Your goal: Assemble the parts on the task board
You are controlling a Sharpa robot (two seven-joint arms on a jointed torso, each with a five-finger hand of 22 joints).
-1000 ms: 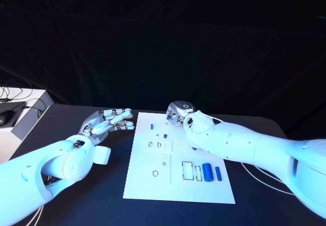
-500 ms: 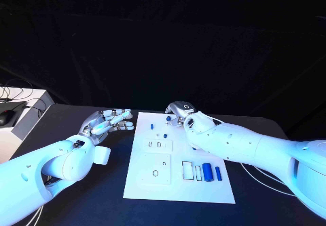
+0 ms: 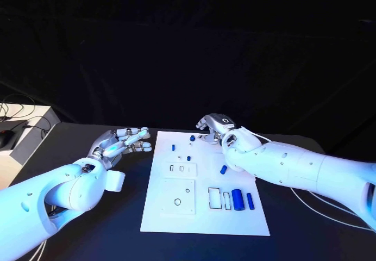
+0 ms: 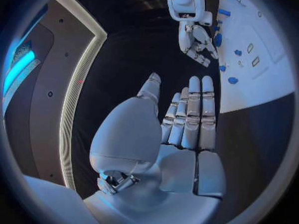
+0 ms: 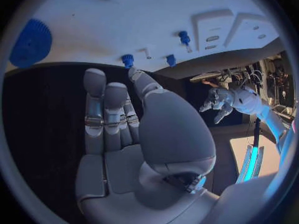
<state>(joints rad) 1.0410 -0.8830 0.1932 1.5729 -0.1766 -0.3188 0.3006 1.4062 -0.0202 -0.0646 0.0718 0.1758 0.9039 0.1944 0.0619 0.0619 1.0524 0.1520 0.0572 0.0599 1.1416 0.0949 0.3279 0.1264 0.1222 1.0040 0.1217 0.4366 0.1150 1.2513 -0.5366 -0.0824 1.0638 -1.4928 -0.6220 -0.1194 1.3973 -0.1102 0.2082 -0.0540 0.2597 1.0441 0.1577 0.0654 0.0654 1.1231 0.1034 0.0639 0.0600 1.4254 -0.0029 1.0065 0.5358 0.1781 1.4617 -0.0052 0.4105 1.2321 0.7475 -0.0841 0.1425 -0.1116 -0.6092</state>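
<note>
Task board, a flat white rectangular plate [image 3: 205, 217], lies mid-table on the matte black tabletop [image 3: 305, 228], long axis running away from the robot. Left hand, silver w/ jointed metallic fingers [image 3: 121, 142], sits just off the board's left edge near the far end: fingers straight and close together, palm bare, holding nothing; left wrist view confirms straight fingers [image 4: 190, 117] lying close side by side. Prob parked there to stay out of the way, not engaged. Right hand, same silver build [image 3: 217, 126], is over the board's far edge, fingers extended and lying side by side in the right wrist view [image 5: 106, 117], nothing in the palm; tips sit close to a small blue knob-like part [image 5: 127, 60] but contact can't be confirmed. My read: it's lining up on the far-end small parts for a pick. Parts look like smooth hard plastic: small blue peg [image 3: 193, 138] and thin blue pin [image 3: 173, 147] near the far edge, short blue cylinder [image 3: 223, 169] mid-board, fat blue cylinder [image 3: 238, 199] and slim blue bar [image 3: 251, 200] beside rectangular slots toward the near end. Blue toothed gear [image 5: 30, 42] lies flat on the board at the edge of the right wrist view. Raised white blocks w/ recesses [image 3: 182, 168] unfilled, so assembly looks early.
</note>
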